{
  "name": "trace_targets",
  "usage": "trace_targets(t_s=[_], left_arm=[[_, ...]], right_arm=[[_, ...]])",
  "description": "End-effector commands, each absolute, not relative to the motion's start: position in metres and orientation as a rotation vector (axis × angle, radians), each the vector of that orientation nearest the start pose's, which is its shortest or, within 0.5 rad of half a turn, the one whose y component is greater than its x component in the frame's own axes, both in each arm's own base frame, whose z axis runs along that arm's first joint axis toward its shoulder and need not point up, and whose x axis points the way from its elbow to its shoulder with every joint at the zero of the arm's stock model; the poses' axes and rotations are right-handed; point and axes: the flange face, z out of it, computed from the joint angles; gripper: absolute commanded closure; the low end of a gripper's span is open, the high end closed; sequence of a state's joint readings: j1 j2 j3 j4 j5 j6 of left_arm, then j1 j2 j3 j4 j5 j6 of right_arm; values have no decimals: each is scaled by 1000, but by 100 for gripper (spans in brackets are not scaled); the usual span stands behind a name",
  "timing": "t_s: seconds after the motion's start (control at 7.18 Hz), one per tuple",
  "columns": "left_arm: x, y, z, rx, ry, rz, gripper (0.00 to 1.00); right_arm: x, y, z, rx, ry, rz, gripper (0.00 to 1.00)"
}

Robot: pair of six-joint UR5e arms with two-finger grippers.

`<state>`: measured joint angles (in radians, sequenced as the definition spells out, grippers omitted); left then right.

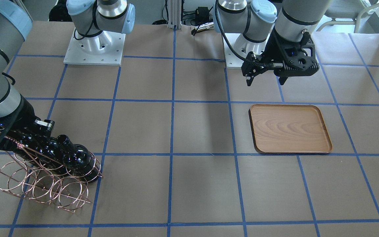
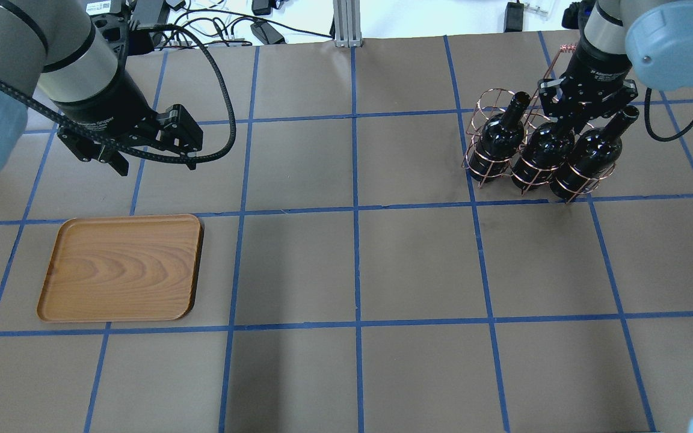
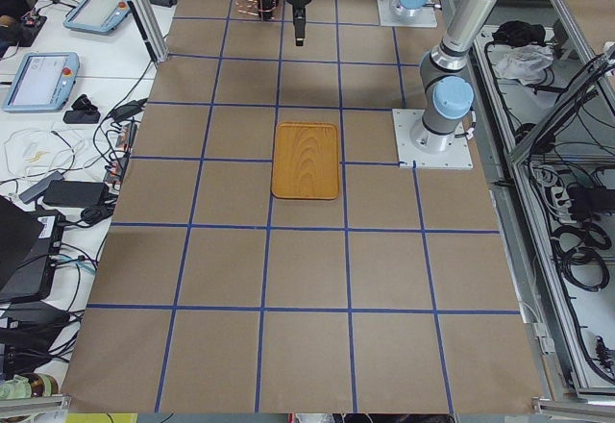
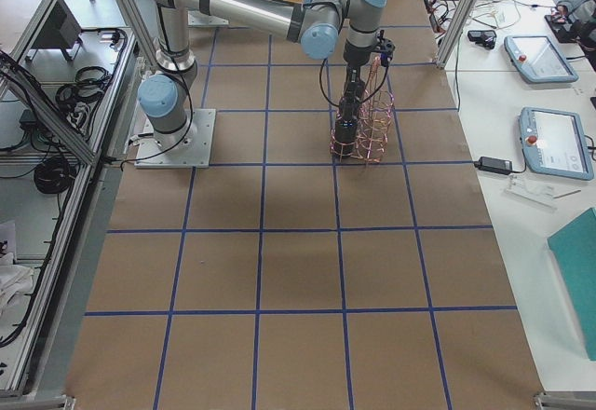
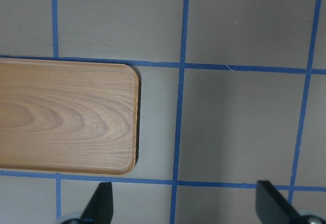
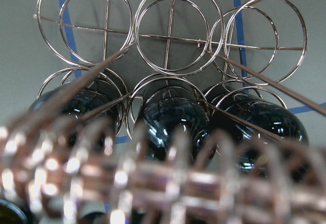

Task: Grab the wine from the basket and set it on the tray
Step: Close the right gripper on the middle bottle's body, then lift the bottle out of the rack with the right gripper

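Note:
Three near-black wine bottles stand in the front row of the copper wire basket at the far right: left, middle, right. My right gripper hangs over the middle bottle's neck and hides it, beside the twisted handle. Its fingers show in no view, so I cannot tell whether it is open or shut. In the right wrist view the blurred handle crosses the bottom, in front of the bottles, with the basket's bare loops at the top. The wood-grain tray lies bare at the left. My left gripper is open and empty, above the table just beside the tray.
Brown table paper with a blue tape grid. The two arm bases stand at the robot's side of the table. Cables lie past the far table edge. The basket stands away from the table corners.

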<state>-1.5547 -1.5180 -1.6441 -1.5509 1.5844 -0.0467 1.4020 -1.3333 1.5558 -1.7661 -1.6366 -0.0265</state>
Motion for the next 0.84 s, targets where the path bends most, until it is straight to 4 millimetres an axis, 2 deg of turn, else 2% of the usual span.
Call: trace_targets(t_s=[0.0, 0.14, 0.28, 0.42, 0.56, 0.7], left_arm=[[-123, -473, 477, -106, 3127, 7, 0], [-124, -473, 478, -103, 3129, 0, 0], [-124, -472, 480, -103, 3129, -10, 0], [-124, -472, 480, -103, 3129, -10, 0], [-122, -472, 481, -108, 3126, -10, 0], [-121, -472, 481, -108, 3124, -7, 0]], right_arm=[[32, -597, 425, 225, 3192, -57, 80], [38, -595, 477, 217, 3178, -96, 79], [44, -581, 530, 210, 3164, -115, 79], [49, -549, 574, 211, 3167, -139, 78], [55, -520, 599, 208, 3176, -158, 76], [86, -502, 603, 211, 3167, -102, 78]])
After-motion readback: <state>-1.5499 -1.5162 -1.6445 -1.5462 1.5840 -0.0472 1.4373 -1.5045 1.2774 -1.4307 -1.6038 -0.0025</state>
